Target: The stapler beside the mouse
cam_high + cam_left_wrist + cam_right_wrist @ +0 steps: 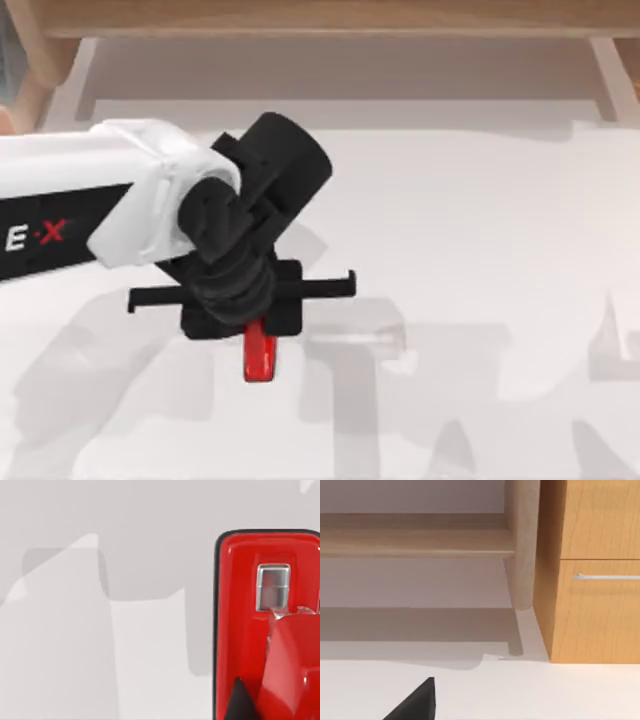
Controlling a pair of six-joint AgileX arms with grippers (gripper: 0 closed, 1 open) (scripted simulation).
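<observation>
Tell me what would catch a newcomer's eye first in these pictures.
The bright red stapler stands out against the white table, a little left of the table's middle in the top view. The left gripper sits right over it, black against the white arm reaching in from the left. In the left wrist view the stapler looms close, glossy red with a small metal plate on top.

Left arm casing [70, 215]: you can read "E·X" in the top view, white "E", red dot and red "X" on a black band along the arm's white shell; the rest of the word runs off the frame's left edge.
Stapler [250, 620]: no lettering you can read.
Cabinet [597, 570]: no label.
</observation>
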